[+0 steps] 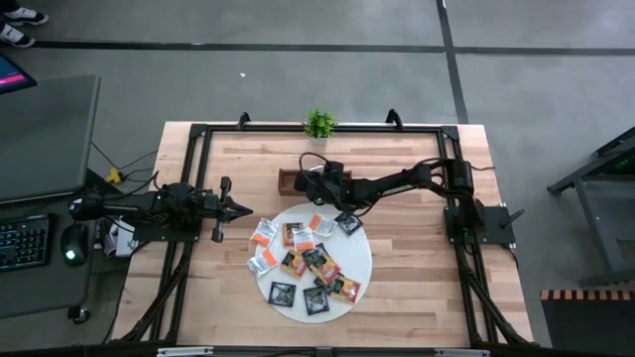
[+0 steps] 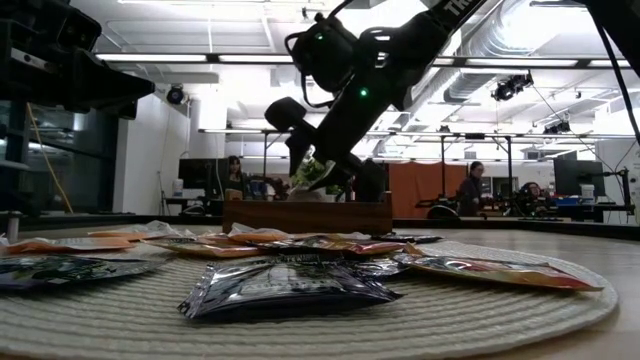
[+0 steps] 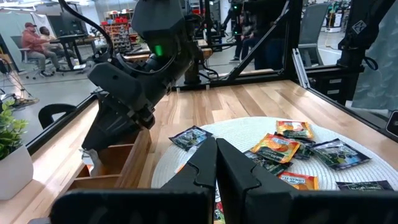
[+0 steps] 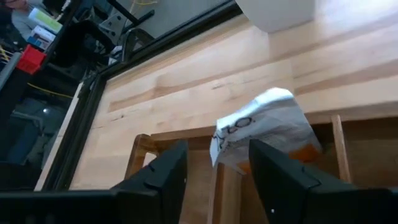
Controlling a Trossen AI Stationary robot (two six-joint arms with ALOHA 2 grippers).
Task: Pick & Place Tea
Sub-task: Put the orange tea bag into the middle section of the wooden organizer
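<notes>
Right wrist view: a white sachet (image 4: 264, 134) is being released between the parted right gripper (image 4: 217, 165) fingers into the tray (image 4: 144, 149) at lower centre; withdrawal is being called for next

Glossy, crinkled foil-like tea sachets (image 2: 285, 287) lie on a coarse woven white mat (image 2: 480, 310); the table (image 1: 417, 288) is pale, smooth planked wood, the tray (image 3: 109, 167) darker matt wood, the right gripper (image 4: 214, 171) matt black
</notes>
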